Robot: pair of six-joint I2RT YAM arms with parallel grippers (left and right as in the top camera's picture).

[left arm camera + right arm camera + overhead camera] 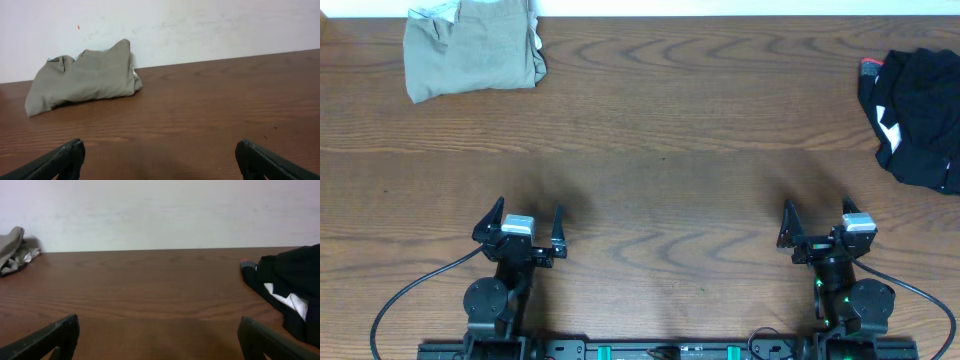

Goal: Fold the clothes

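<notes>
My left claw (527, 214) and right claw (818, 212) both spread wide and empty at bottom of frame, khaki clothes (470, 50) bunched upper left, black clothes (918, 110) crumpled at right edge, so a blind grab could pinch several layers or drag the black clothes off the table (670, 130)

We count one khaki garment (472, 48), one black heap of clothes (920, 115) with white and red-orange showing in it, two grippers, namely a left gripper (528, 210) and a right gripper (818, 208), and one wooden table (660, 150)
</notes>
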